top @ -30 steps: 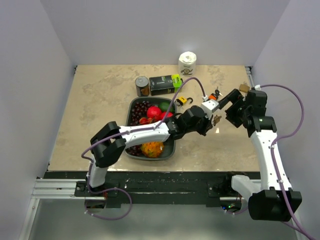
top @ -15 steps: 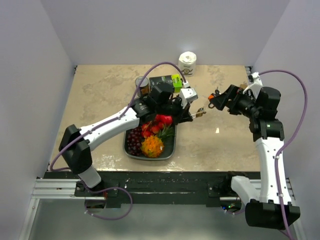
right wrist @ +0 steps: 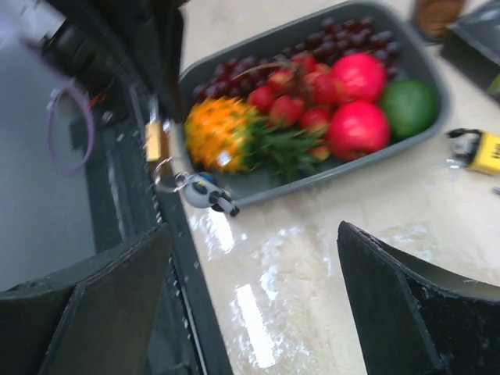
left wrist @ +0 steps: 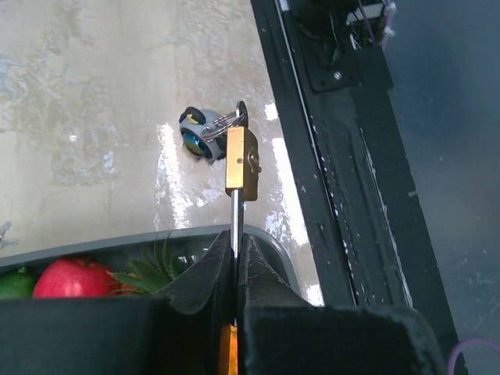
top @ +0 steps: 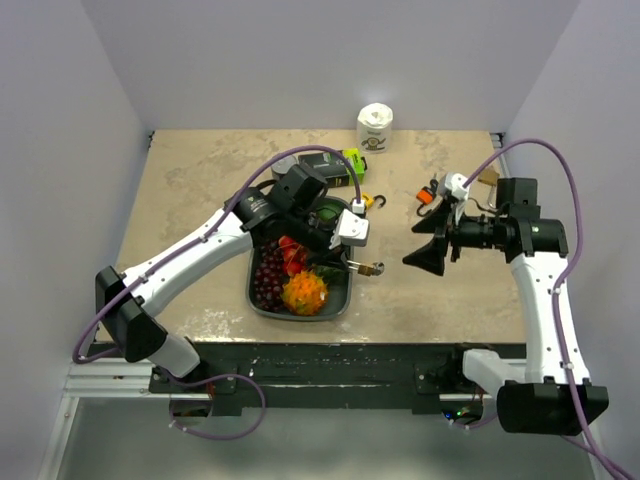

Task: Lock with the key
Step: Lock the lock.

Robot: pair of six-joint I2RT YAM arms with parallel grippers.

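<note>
Left gripper is clamped tight on the shackle of a small brass padlock, held up off the table by the fruit tray's near-right corner. The key is in the keyhole, a small grey charm dangling from its ring. Right gripper is spread wide open.

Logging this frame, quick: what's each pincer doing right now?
Left pincer: closed on the brass padlock, gripping its shackle.
Right pincer: open, holding nothing.

Bright light, glare on table, right-wrist blur.
</note>
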